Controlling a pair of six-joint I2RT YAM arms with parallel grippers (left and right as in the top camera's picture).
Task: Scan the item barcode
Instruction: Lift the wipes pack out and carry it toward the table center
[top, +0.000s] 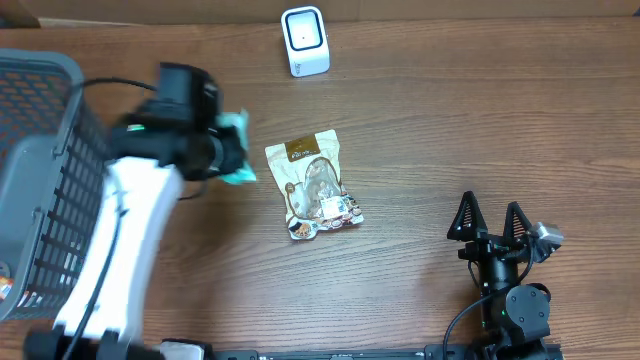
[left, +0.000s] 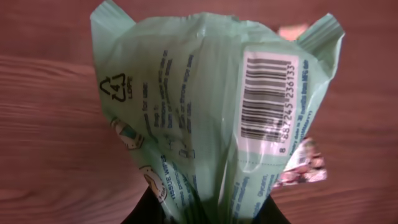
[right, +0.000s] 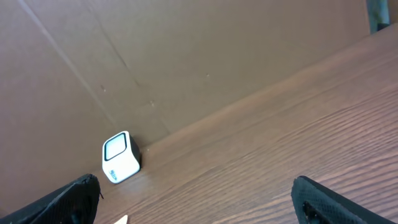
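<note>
My left gripper (top: 228, 152) is shut on a light green tissue packet (left: 211, 118), held above the table left of centre. In the left wrist view the packet fills the frame, pinched at its lower end between the black jaws, with its barcode label (left: 268, 96) facing the camera. The white barcode scanner (top: 304, 40) stands at the back edge of the table; it also shows small in the right wrist view as the scanner (right: 120, 157). My right gripper (top: 490, 222) rests open at the front right, nothing between its fingers.
A tan snack pouch (top: 314, 186) lies flat mid-table, just right of the held packet. A grey mesh basket (top: 40, 170) fills the left side. A brown cardboard wall (right: 155, 56) runs behind the scanner.
</note>
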